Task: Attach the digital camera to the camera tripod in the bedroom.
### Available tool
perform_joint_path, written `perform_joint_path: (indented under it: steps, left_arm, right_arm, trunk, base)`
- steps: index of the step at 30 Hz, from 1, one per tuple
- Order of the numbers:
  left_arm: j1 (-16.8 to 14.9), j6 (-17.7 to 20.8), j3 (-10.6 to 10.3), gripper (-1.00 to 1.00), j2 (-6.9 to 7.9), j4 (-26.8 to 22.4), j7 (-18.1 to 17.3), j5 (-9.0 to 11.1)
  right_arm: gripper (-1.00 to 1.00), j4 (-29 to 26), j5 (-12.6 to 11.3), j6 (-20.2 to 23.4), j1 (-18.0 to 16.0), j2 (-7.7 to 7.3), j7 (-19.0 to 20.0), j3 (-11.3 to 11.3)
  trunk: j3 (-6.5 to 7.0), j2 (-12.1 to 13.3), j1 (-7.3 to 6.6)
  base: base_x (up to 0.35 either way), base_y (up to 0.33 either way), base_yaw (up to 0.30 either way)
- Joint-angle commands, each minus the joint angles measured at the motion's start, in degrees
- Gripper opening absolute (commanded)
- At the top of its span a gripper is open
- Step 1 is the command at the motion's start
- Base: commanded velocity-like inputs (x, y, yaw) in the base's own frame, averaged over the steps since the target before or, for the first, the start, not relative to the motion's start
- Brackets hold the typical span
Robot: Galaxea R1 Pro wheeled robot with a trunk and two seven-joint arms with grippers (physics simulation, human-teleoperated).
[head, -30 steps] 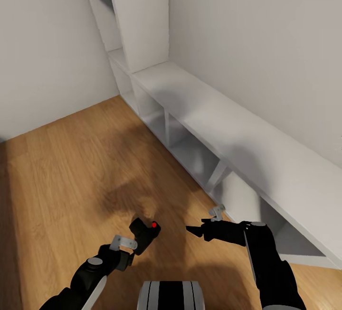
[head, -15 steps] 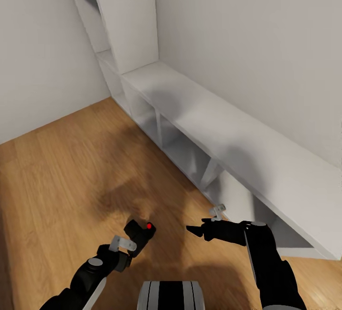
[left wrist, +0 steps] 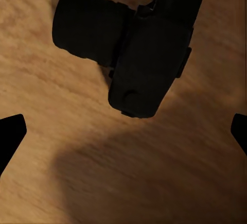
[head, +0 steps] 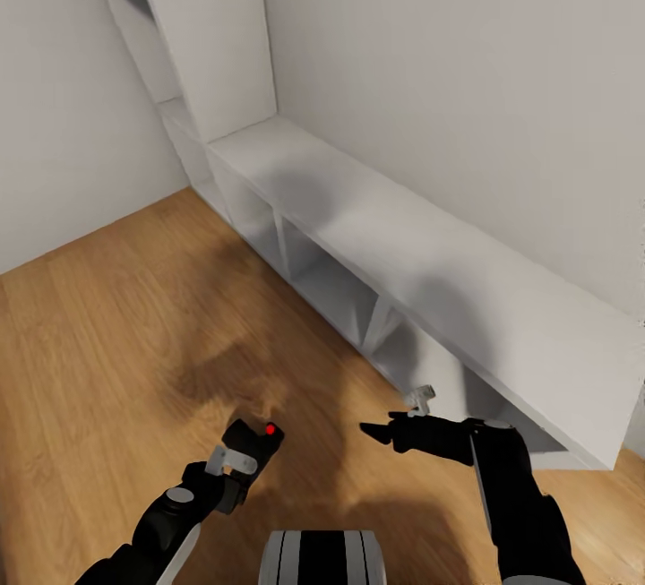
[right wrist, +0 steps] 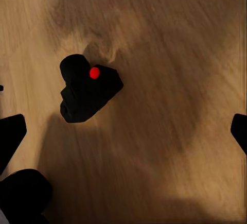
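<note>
The digital camera [head: 253, 440] is low in the head view, just in front of the left tool [head: 235, 461], above the light wood floor [head: 107, 325]. Its red dot faces up. In the left wrist view the camera [left wrist: 139, 49] lies beyond the tool [left wrist: 123, 134], with its lens to one side. The two fingertips [left wrist: 10, 136] stand far apart at the edges of that picture and do not touch the camera. I cannot tell if the camera rests on the floor or is above it.

The right tool [head: 376, 431] hangs over the floor, near the camera but apart from it, and points toward it. In the right wrist view its fingers [right wrist: 10, 136] are also wide apart, and the camera [right wrist: 87, 90] is seen past them on the wood.

A long, low white cube shelving [head: 430, 280] runs along the white wall [head: 466, 74] on the right, with a taller part in the corner.
</note>
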Motion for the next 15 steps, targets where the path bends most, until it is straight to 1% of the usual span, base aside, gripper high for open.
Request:
perform_joint_path:
  steps: [1,3,15]
  left_arm:
    - [0.0,0.2,-0.2,1.0,0.09,-0.1,0.6,0.6]
    - [0.0,0.2,-0.1,1.0,0.08,-0.1,0.6,0.6]
    - [0.0,0.2,-0.1,1.0,0.08,0.2,0.6,0.5]
  right_arm:
    - [1.0,-0.1,0.4,0.3,-0.1,0.0,0.6,-0.6]
    - [1.0,-0.1,0.3,0.4,-0.1,-0.07,0.6,-1.1]
    - [1.0,0.0,0.2,-0.2,-0.1,0.19,0.6,-1.4]
  trunk:
    - [-0.04,0.0,-0.01]
    - [-0.04,0.0,-0.01]
    - [-0.04,0.0,-0.01]
  base:
    - [0.0,0.0,-0.048]
    - [0.0,0.0,-0.026]
    - [0.0,0.0,-0.004]
